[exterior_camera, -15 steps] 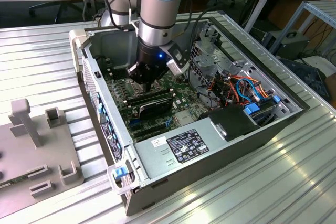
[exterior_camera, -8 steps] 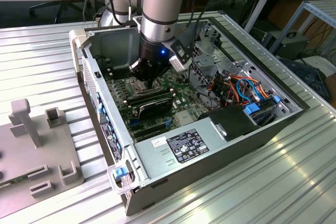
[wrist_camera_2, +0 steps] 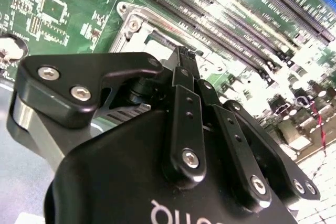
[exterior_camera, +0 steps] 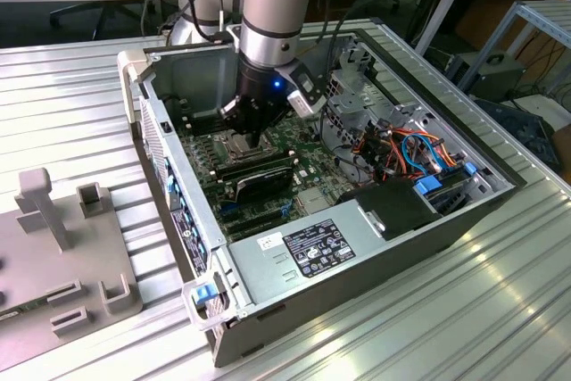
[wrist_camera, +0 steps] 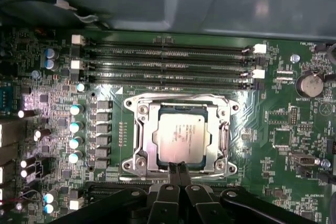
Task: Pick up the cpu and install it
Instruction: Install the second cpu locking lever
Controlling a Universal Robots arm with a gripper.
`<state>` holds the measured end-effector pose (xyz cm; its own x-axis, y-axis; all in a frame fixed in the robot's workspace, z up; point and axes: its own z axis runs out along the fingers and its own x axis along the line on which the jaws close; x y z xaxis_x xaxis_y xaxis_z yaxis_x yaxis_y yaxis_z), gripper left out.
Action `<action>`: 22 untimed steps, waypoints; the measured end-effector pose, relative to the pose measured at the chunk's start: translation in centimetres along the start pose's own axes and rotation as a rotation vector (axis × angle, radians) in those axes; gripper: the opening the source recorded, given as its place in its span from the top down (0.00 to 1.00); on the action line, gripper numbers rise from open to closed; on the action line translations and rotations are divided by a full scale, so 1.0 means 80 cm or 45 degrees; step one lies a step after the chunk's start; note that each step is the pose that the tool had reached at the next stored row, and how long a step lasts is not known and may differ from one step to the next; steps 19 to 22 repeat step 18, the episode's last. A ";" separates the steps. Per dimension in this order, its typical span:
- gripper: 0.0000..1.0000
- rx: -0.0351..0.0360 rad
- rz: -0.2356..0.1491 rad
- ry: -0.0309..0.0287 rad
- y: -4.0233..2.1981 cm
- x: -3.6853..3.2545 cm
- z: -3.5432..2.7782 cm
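We see the cpu [wrist_camera: 180, 138] lying flat in the motherboard socket [wrist_camera: 142, 116], our gripper [wrist_camera: 177, 167] at its near edge, fingers pressed together, holding nothing. We judge it light, thin, rigid, fragile: edges only.

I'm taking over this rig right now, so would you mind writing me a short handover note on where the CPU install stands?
Gripper: down inside the open computer case, fingers drawn together, tips at the edge of the cpu. They do not pinch that edge.
Cpu: lies flat and square within the socket frame on the motherboard, beside the memory slots.
Done: the cpu is picked up and brought to the socket; it looks seated.
Left: gripper is not yet clear of the chip; the retention plate is already closed over the cpu's edges.
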<state>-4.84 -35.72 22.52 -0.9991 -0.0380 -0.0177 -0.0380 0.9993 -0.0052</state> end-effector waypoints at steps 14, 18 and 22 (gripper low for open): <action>0.89 -0.0003 0.000 -0.0001 0.0164 -0.0035 -0.0069; 0.89 -0.0001 0.000 0.0000 0.0163 -0.0039 -0.0069; 0.89 -0.0001 0.000 0.0000 0.0163 -0.0039 -0.0069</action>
